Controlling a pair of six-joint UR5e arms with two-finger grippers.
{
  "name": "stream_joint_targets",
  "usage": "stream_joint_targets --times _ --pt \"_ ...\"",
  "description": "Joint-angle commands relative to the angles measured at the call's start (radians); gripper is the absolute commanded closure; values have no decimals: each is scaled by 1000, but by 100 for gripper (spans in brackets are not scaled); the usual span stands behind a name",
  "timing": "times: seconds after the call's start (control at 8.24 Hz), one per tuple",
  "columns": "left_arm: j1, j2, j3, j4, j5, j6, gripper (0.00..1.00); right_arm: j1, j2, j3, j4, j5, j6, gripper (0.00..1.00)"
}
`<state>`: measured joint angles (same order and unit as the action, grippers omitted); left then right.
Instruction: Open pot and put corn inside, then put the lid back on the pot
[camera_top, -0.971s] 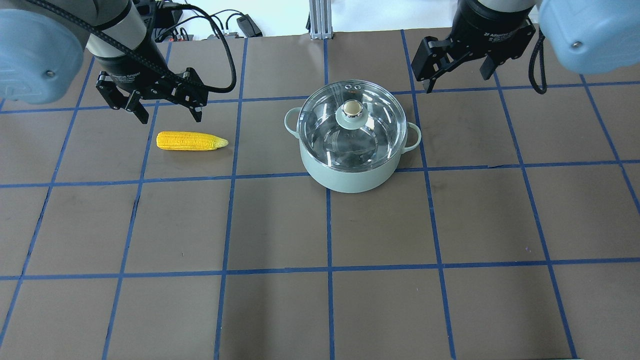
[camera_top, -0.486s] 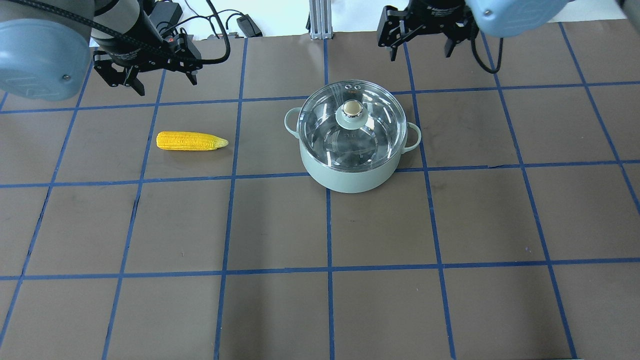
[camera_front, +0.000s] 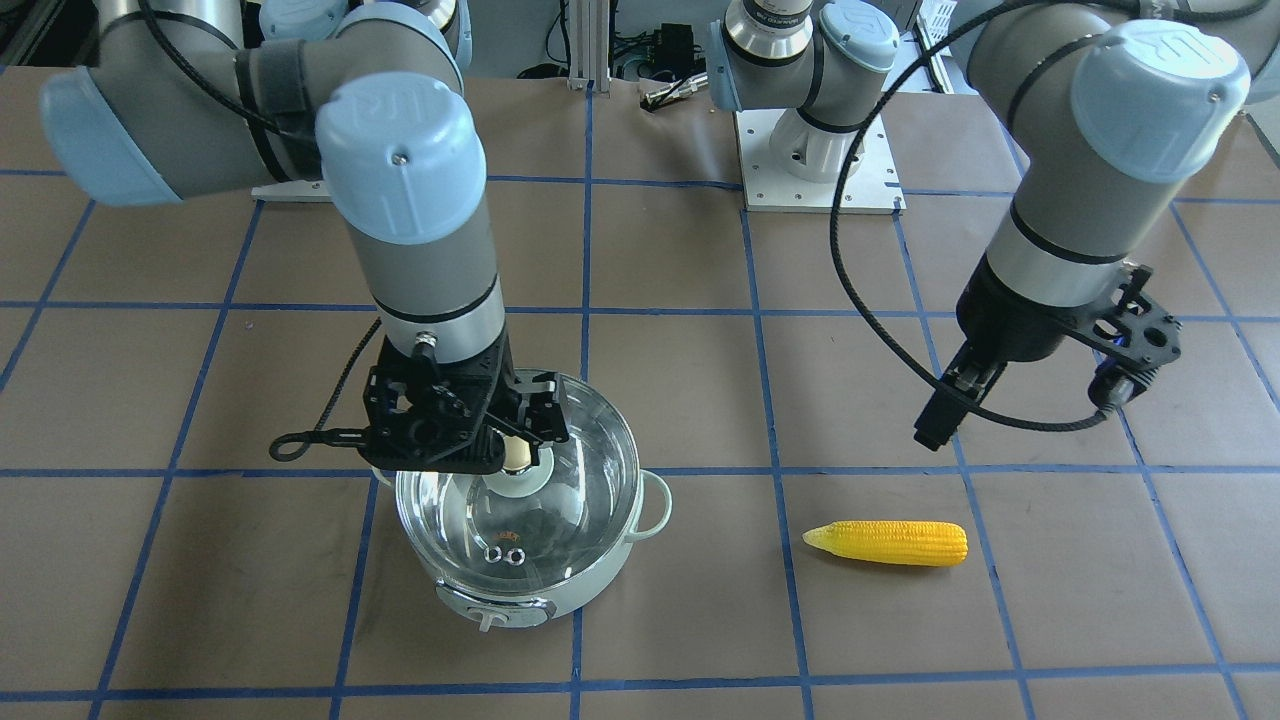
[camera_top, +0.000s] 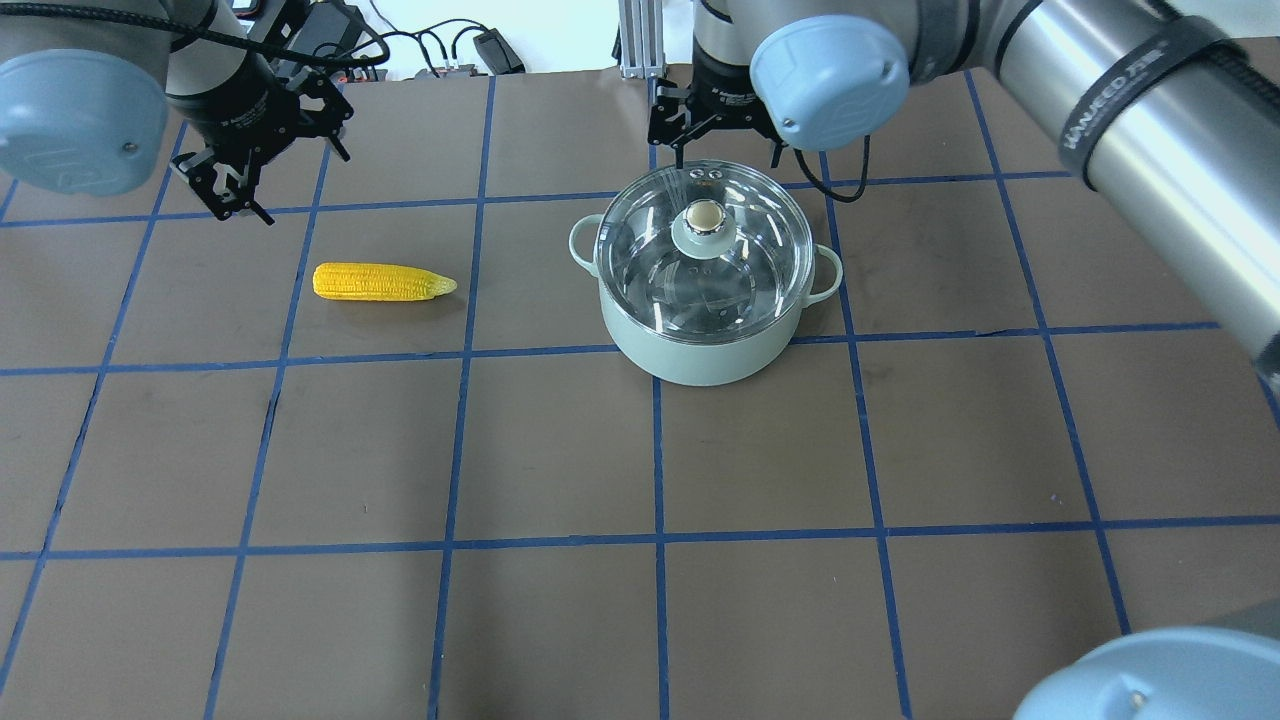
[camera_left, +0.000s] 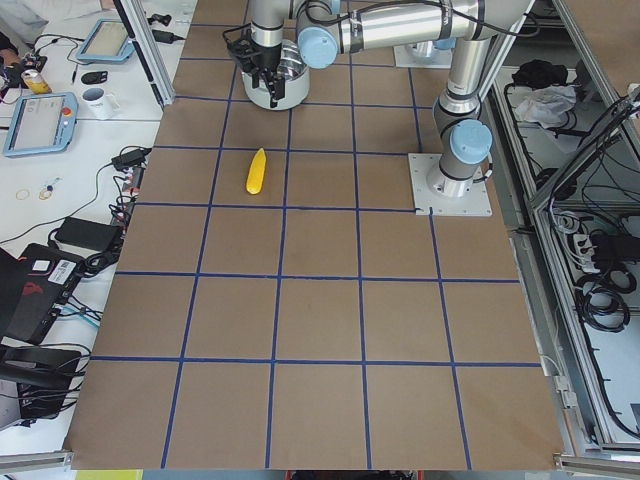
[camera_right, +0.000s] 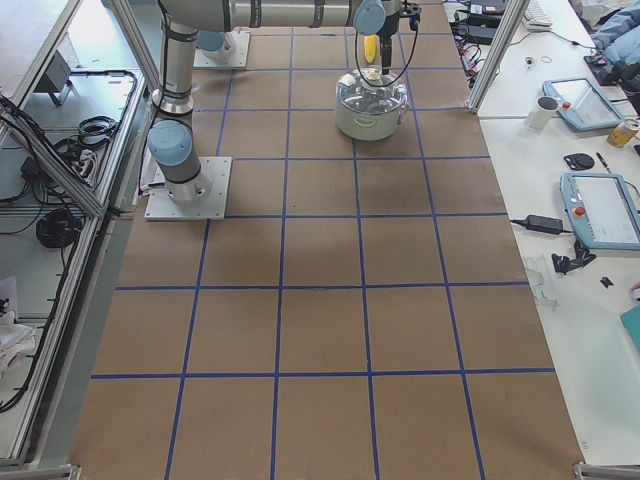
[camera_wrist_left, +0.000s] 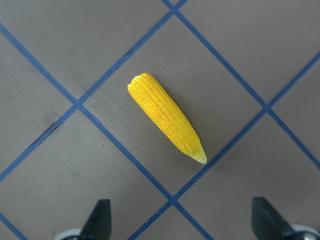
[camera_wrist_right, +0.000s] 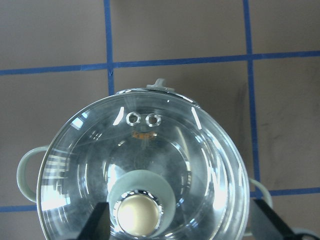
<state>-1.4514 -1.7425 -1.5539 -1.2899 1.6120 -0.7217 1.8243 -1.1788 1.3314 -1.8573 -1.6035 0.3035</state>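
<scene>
- corn lies diagonally on brown table; pointed tip toward lower right, near a blue tape line
- left gripper at bottom edge; fingertips spread wide, clear of corn

**Robotics lab, not a kitchen**

Two industrial arms were bolted to steel plates on a big table. The table was covered in brown paper and marked with a blue tape grid. Aluminium frame posts stood at its edge. A white side bench held teach pendants and a mug. Power bricks and loose cable bundles lay beside the table.
</scene>
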Motion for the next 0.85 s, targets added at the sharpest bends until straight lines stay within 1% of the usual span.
stream_joint_targets --times 0.0,0.12,0.24,0.36,0.49,0.61,0.73 --pt "65 -83 6 4 -6 -316 0 33 36 49 -83 13 43 0" --pt "65 -109 -3 6 -7 -373 0 33 41 67 -83 19 49 0" --pt "65 -124 -3 7 -30 -389 0 33 45 90 -89 17 48 0" --pt "66 -133 -3 21 -93 -421 0 33 50 91 -95 17 34 0" --pt "68 -170 0 26 -174 -452 0 33 50 91 -95 17 36 1" --pt "77 -220 8 82 -179 -452 0 33 48 89 -95 17 48 10" --pt "110 -251 -3 162 -184 -440 0 32 48 89 -99 17 34 38"
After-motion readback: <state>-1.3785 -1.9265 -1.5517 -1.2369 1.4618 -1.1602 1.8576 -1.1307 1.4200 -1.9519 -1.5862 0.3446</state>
